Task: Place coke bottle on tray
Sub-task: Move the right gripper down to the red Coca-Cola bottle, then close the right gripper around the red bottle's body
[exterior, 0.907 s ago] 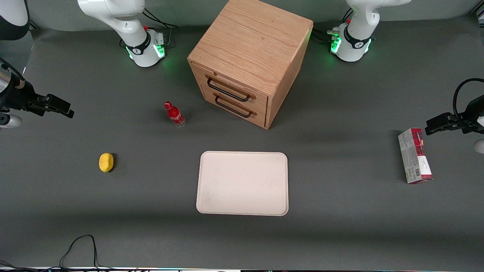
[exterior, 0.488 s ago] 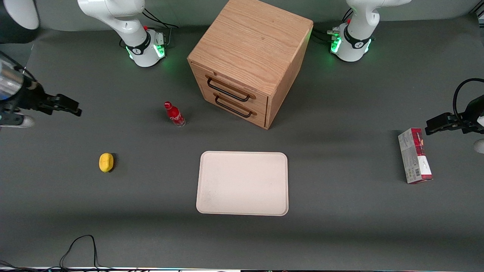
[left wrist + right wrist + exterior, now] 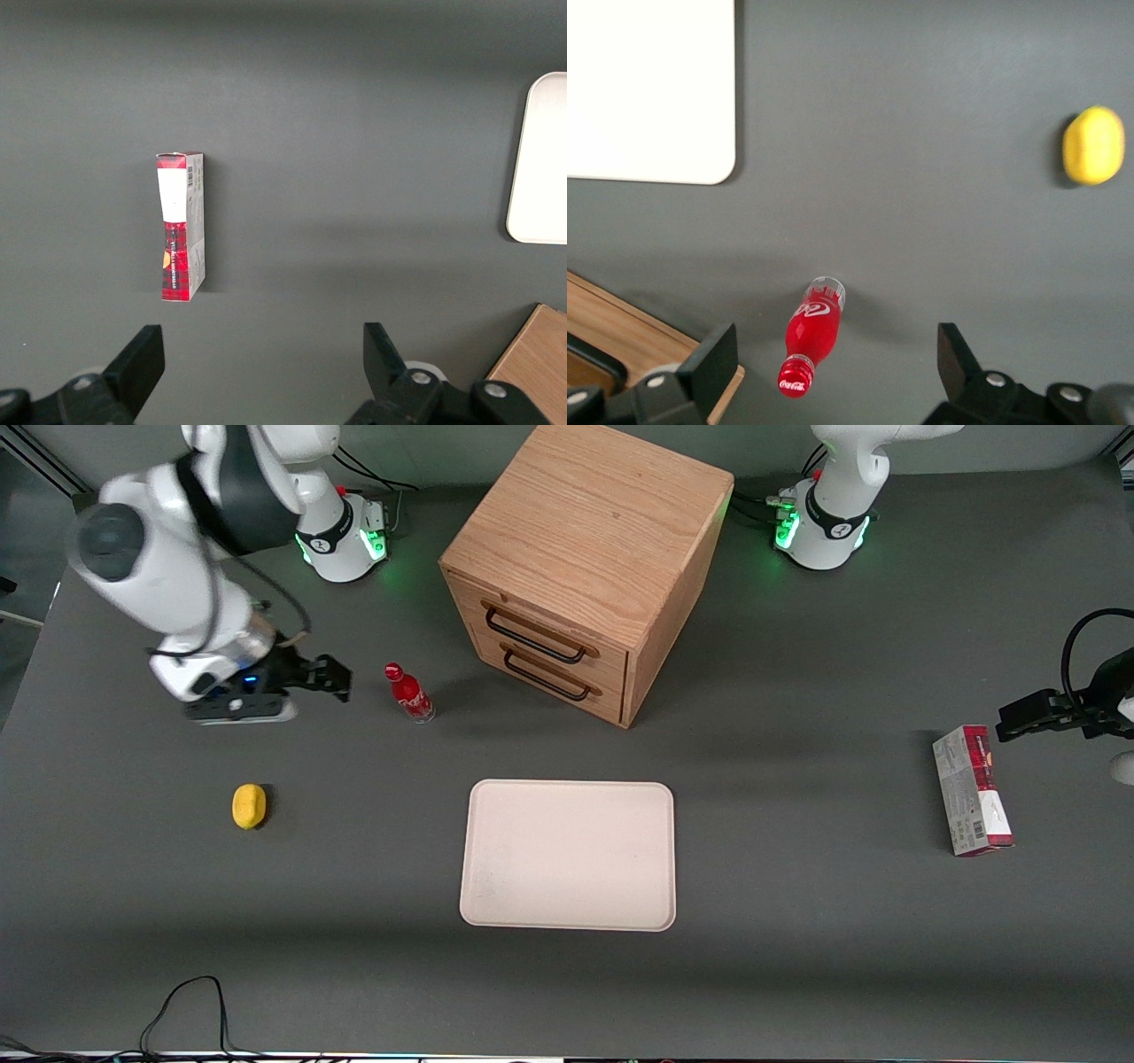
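- Coke bottle (image 3: 409,693): you see it standing upright on the dark table (image 3: 797,974), by itself, near the front corner of the wooden drawer cabinet (image 3: 580,567) and farther from the front camera than the tray (image 3: 569,855). Its red cap leans a little toward the working arm in the front view.
- Your gripper (image 3: 330,678) hangs just beside the bottle on the working arm's side, well above the height of its cap, not touching it. In the right wrist view the gripper (image 3: 837,367) has its two fingers spread wide, released, with nothing between them; the bottle (image 3: 811,335) shows in the gap between the fingertips, down on the table.
- You find the tray flat on the table, cream-white and bare, nearer to the front camera than the bottle and the cabinet, well apart from the bottle.
- A yellow lemon-like object (image 3: 249,806) lies toward the working arm's end of the table, nearer to the front camera than your gripper.
- A red-and-grey carton box (image 3: 972,790) lies flat toward the parked arm's end of the table, well apart from the tray.
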`<action>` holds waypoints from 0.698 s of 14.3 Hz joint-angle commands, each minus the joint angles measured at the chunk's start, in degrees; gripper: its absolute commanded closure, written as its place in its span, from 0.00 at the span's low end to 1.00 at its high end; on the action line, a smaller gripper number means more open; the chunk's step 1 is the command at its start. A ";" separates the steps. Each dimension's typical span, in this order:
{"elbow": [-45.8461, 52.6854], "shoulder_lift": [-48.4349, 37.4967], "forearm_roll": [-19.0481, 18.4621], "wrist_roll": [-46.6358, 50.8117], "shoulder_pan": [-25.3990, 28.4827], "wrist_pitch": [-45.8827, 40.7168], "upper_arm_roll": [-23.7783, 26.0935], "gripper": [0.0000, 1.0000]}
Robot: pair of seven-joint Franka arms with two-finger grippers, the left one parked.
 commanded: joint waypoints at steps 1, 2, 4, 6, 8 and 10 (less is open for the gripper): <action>-9.97 -3.74 1.34 3.16 0.71 9.97 1.63 0.00; -12.26 -3.30 1.34 5.19 1.14 13.58 3.55 0.00; -15.70 -2.42 1.34 6.61 1.15 18.60 5.24 0.00; -17.63 -0.93 1.34 6.61 1.50 21.33 6.11 0.00; -20.27 -0.48 1.34 6.62 1.67 24.06 6.56 0.00; -21.51 -0.40 1.34 6.70 2.11 24.33 7.35 0.01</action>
